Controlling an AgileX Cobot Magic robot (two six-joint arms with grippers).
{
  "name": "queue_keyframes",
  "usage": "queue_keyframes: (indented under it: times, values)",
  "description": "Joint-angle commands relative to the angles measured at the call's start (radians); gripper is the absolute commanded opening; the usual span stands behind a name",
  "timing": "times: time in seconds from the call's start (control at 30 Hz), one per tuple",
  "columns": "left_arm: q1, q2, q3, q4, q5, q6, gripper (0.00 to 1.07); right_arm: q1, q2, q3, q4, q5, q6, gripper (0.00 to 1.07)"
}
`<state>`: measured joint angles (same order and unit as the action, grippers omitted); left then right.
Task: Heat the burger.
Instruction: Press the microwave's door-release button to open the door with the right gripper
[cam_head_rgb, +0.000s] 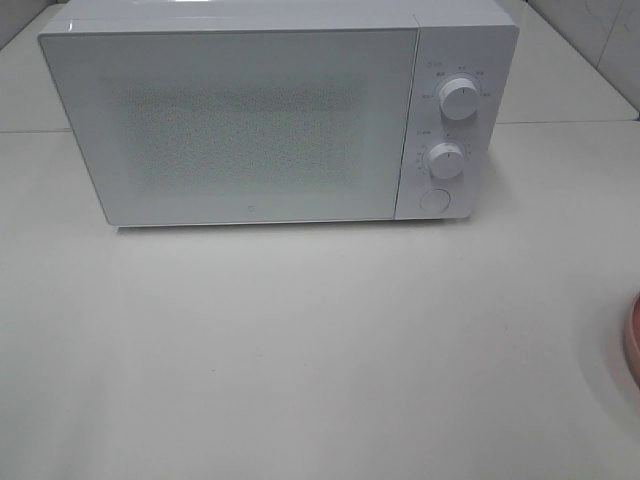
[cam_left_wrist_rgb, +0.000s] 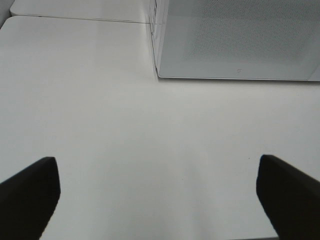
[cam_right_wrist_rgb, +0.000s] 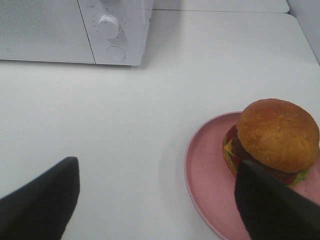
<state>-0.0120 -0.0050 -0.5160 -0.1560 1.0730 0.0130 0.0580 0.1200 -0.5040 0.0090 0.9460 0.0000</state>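
Burger (cam_right_wrist_rgb: 277, 137) on pink plate (cam_right_wrist_rgb: 205, 165). Right claw (cam_right_wrist_rgb: 157, 167) wide beside it, holding nothing. Left claw (cam_left_wrist_rgb: 156, 160) wide above table (cam_left_wrist_rgb: 125, 115).

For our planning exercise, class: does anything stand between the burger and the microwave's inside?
Yes: the microwave door is shut, closing off the inside. The burger sits on the pink plate off to the right of it; nothing visible lies on the table between them.

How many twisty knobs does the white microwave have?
2. The upper knob sits high on the microwave's right-hand panel; the lower knob is just beneath it. The flat round button under both is not a knob. None looks hidden.
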Motion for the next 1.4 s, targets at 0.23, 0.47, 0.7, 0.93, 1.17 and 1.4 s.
queue_keyframes:
  times: [0.23,0.47,0.7,0.93,1.17,1.4]
  values:
    - [0.002,-0.016,0.001,0.002,-0.006,0.000,1.00,0.002,0.213,-0.018,0.004,-0.194,-0.008,0.76]
    - [0.002,-0.016,0.001,0.002,-0.006,0.000,1.00,0.002,0.356,-0.018,0.004,-0.354,-0.009,0.76]
    - [0.002,-0.016,0.001,0.002,-0.006,0.000,1.00,0.002,0.487,-0.018,0.004,-0.478,-0.009,0.76]
    - [0.002,-0.016,0.001,0.002,-0.006,0.000,1.00,0.002,0.618,-0.018,0.004,-0.598,-0.009,0.76]
    - [0.002,-0.016,0.001,0.002,-0.006,0.000,1.00,0.002,0.756,-0.018,0.004,-0.687,-0.009,0.76]
    - [0.002,-0.016,0.001,0.002,-0.006,0.000,1.00,0.002,0.874,-0.035,0.014,-0.703,-0.009,0.76]
